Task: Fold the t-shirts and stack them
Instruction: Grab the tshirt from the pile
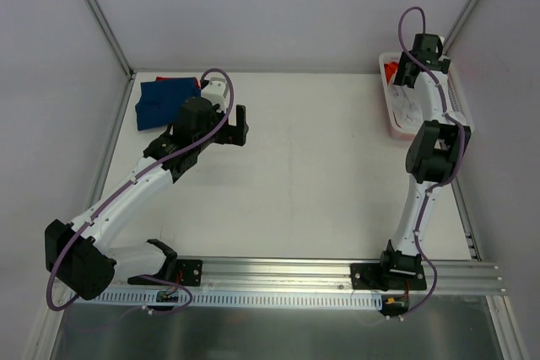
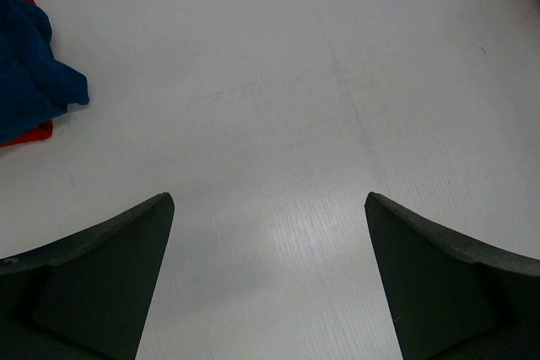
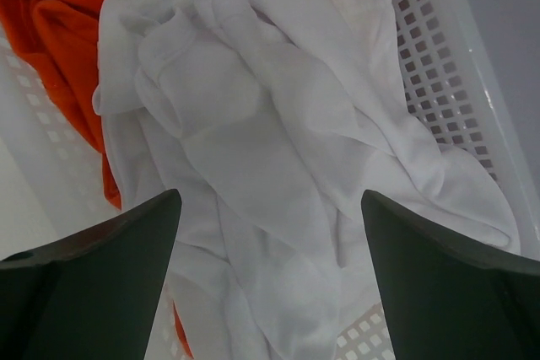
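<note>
- Closest to where I stand is the metal rail at the near edge of the table, with both arm bases bolted to it.
- Far left, a blue t-shirt lies folded flat near the back corner. A red t-shirt peeks out from under it, so the two are touching.
- Just right of those shirts, the left gripper hangs over bare tabletop with its fingers spread wide and nothing between them.
- Over at the right edge, the right gripper points down into the basket, jaws fully parted and holding nothing.
- Directly beneath it is a crumpled white t-shirt, lying on top of an orange t-shirt that shows at the left and top.
- I cannot tell whether the fingertips touch the cloth yet.
- To my eye the shirts are light, limp and not fragile. They should sag and bunch when lifted rather than keep any shape.
- I would pinch the raised ridge of folds in the middle of the white one.
- A shallow bite looks safest, so the orange layer or the lattice wall isn't caught too.
</note>
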